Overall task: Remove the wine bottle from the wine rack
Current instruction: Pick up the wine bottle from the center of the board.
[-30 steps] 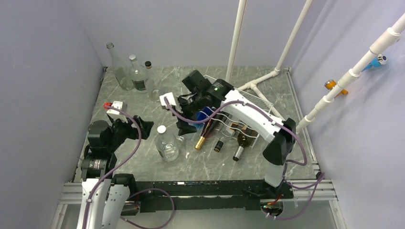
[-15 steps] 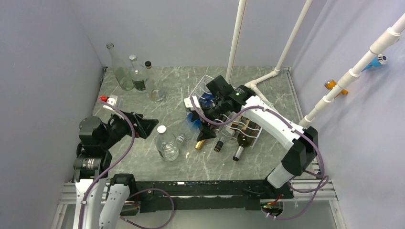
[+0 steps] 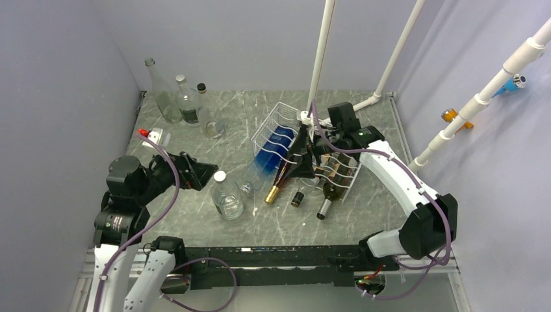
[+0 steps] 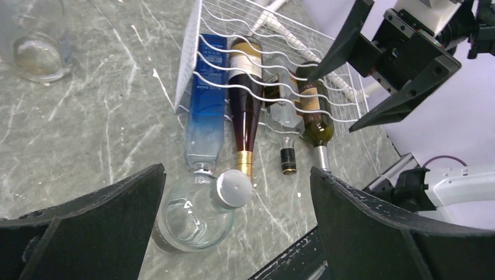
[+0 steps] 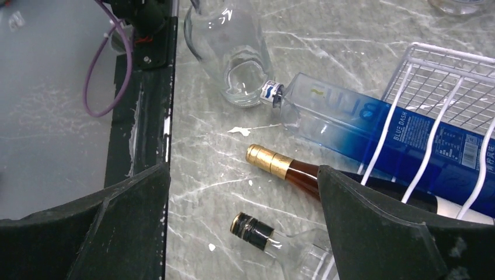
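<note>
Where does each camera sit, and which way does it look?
Top external: high behind the bases, looking down on the grey marble table; left gripper, right gripper show.
Left wrist: left side, facing the white wire rack; its black fingers show.
Right wrist: above the rack, looking down on bottle necks; its fingers show.
Wrist views share the brown wine bottle with gold foil.
</note>
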Robot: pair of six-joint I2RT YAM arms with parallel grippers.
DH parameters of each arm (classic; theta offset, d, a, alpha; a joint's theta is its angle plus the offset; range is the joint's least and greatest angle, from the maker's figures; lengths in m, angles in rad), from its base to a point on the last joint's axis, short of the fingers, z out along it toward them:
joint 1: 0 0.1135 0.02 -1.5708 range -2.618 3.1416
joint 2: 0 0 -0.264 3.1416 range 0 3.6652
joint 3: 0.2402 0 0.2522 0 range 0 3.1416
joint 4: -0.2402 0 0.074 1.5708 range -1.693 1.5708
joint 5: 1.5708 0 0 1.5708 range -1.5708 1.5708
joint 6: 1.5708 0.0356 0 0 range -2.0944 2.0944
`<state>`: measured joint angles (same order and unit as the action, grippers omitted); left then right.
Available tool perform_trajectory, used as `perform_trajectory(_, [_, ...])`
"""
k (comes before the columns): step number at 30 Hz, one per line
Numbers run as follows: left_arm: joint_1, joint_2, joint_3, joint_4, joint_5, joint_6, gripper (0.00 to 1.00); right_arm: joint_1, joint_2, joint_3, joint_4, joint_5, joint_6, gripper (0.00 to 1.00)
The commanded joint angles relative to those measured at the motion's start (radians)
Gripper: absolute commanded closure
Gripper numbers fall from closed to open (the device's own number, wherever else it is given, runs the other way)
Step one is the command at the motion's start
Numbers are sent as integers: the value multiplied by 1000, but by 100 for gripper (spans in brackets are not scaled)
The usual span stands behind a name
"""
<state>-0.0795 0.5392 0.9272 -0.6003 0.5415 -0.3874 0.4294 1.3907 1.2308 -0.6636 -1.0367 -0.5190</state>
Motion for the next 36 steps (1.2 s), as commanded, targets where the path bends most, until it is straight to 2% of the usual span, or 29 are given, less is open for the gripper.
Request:
perform_trajectory(1, [-130,32,77,-42,-166,-2,1,-52,-56,-52,112,-91,50,0])
perform_trajectory(10, [-379,110,154,-122,-429,1,0,-119,-94,-157,172,-88,34,0])
perform_trajectory(25, [-759,285,291,-279,-825,-85,0,-150,-111,-197,203,-105,26,0])
perform_trajectory(30, [-828,342,309,-306,-898,-128,1,-153,-109,-203,205,-110,20,0])
perform_trajectory(36, [-846,384,283,-325,-968,-171,1,-159,-113,-208,205,-110,13,0])
